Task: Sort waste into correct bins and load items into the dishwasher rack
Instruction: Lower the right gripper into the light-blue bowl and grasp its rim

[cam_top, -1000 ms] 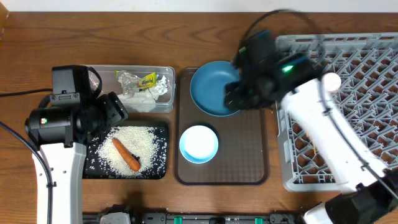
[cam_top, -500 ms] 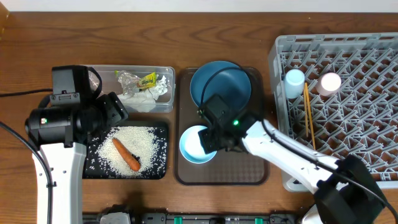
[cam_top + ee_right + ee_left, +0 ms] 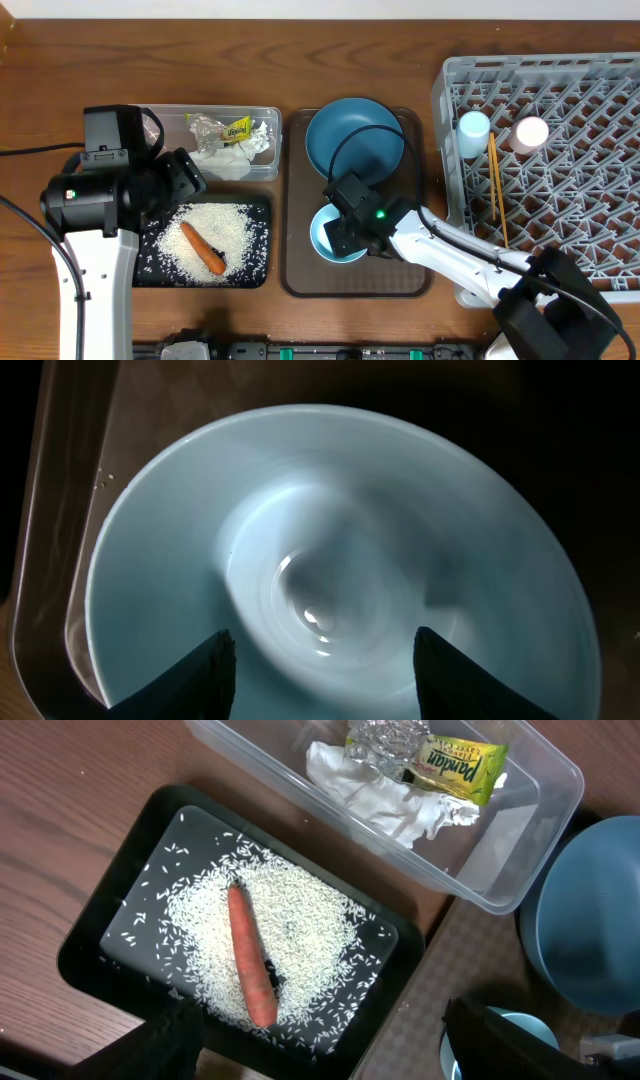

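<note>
The small white-and-blue bowl point(image 3: 340, 490) sits on the brown serving tray point(image 3: 400, 270), directly beneath the right hand point(image 3: 318, 660), whose fingers are spread over its hollow with nothing pinched. The left hand point(image 3: 335, 1040), also spread, is held well apart over the black tray point(image 3: 90, 950). Since a second ago, the right hand has been brought from the blue plate point(image 3: 355, 135) down over the bowl.

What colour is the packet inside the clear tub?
Yellow-green packet, clearest in the left wrist view.

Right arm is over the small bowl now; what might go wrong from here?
The right gripper hangs open over the middle of the bowl, neither finger astride the rim, so closing here may catch nothing or slip on the glaze. A shoved bowl might knock the blue plate close beside it.
</note>
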Motion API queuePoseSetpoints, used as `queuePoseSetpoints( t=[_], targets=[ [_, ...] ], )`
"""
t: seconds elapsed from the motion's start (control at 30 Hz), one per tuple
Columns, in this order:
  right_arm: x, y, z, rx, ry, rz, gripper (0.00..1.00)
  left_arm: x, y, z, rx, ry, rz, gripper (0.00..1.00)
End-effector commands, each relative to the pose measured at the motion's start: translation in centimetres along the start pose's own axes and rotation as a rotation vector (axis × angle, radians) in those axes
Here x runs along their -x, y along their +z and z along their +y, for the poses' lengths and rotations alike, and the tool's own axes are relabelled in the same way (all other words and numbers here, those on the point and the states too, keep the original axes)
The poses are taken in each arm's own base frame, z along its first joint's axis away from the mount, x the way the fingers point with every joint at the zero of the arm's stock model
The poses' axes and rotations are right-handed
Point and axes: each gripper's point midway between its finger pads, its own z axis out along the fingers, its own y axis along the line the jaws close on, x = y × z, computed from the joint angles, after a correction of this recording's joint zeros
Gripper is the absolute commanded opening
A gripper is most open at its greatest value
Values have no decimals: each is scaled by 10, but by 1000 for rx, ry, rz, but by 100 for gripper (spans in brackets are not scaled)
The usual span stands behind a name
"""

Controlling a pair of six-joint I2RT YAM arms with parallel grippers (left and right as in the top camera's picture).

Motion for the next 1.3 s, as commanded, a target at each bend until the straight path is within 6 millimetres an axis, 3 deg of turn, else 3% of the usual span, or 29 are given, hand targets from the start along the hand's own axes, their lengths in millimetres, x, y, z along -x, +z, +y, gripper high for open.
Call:
queuePoseSetpoints(
  t=[0.0, 0.23, 0.33, 0.5, 0.77, 1.07, 1.2, 1.27],
  targets=[
    [23, -15, 10, 10, -31, -60, 60, 3, -3, 1, 6, -8, -11, 80],
    [56, -61, 18, -1, -69, -74, 63, 3, -3, 1, 6, -8, -11, 80],
    [57, -69, 4, -72, -60, -63, 61, 3, -3, 1, 6, -8, -11, 80],
    [35, -56, -32, -213, -34, -9, 60, 3, -3, 1, 6, -8, -11, 81],
    [0, -18, -53, -230, -11, 34, 58, 3, -3, 1, 6, -9, -11, 80],
    [2, -13, -49, -207, 35, 10, 25, 3, -3, 1, 6, -8, -11, 81],
    [7, -14, -49, -208, 34, -9, 1, 2, -3, 2, 8, -8, -7, 81],
    [11, -14, -47, -199, 36, -22, 1, 1, -3, 2, 9, -8, -5, 81]
  ],
)
